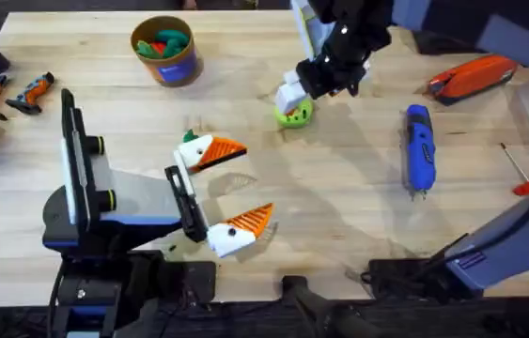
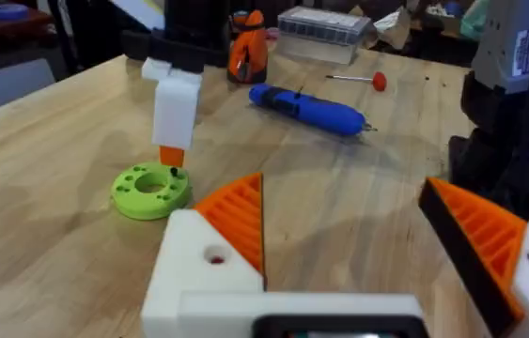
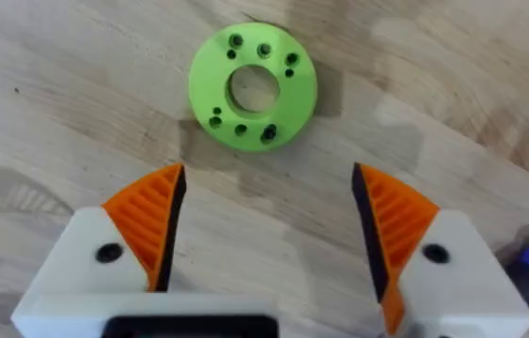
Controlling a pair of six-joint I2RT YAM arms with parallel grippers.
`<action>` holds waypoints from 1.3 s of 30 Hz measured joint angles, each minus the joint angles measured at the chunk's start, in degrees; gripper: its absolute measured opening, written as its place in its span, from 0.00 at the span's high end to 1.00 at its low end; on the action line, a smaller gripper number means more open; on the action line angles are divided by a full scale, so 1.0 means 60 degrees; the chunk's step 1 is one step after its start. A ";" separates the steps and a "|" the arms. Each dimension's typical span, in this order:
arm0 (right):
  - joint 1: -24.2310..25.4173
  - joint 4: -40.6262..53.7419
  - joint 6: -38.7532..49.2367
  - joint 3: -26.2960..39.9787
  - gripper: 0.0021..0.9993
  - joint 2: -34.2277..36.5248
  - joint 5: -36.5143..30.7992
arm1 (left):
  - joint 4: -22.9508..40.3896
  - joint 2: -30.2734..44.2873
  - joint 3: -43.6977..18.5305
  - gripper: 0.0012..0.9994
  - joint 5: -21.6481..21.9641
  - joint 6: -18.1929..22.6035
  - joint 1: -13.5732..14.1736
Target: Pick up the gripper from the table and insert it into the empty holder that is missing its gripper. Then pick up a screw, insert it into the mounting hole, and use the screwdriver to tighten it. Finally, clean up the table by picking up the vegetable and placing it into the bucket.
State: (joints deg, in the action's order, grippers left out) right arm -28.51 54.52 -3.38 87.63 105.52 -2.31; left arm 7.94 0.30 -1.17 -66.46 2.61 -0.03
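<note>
Sitting in the holes of the lime-green disc (image 3: 210, 89) are a few dark bits (image 3: 270, 134) that I take for the screws, so that disc looks like the parts tray for the fastening step. It lies flat on the table (image 1: 358, 207), toward the far side, about mid-width.

The right gripper (image 3: 266, 178) hangs directly above the disc, pointing down, with its jaws spread wide and nothing between them. My guess is it's lined up like that to drop onto one screw and pinch it. The heads are tiny next to those fingers, so it'll have to be well centred or it'll just nudge the disc.

Both of its white holder blocks (image 3: 76, 263) carry an orange pad (image 3: 147, 221), and the left arm's do too, so I can't tell which one was short a piece. I'd say the insert step is already done.

The left gripper (image 1: 256, 181) is parked lower down on the near-left side, also wide open and empty, aimed toward the disc. It seems to be kept clear so the right arm has room.

The blue screwdriver (image 1: 418, 148) lies on the right, well apart from the disc and easy for the right arm to reach later. The bucket (image 1: 184, 70) stands at the far left with green and red bits inside. A small green thing (image 1: 189, 137) sits just beside the left gripper's farther finger. It might be the vegetable, but it's too small to be sure.
</note>
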 joint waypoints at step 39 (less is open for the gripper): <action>-0.0124 -0.0597 -0.0004 0.0022 0.58 0.1011 0.0000 | 0.0000 0.0003 0.0000 0.01 0.0000 0.0000 0.0000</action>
State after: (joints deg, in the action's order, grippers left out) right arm -29.26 50.93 -3.40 87.77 111.59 -2.31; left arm 7.94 0.32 -1.17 -66.46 2.61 -0.03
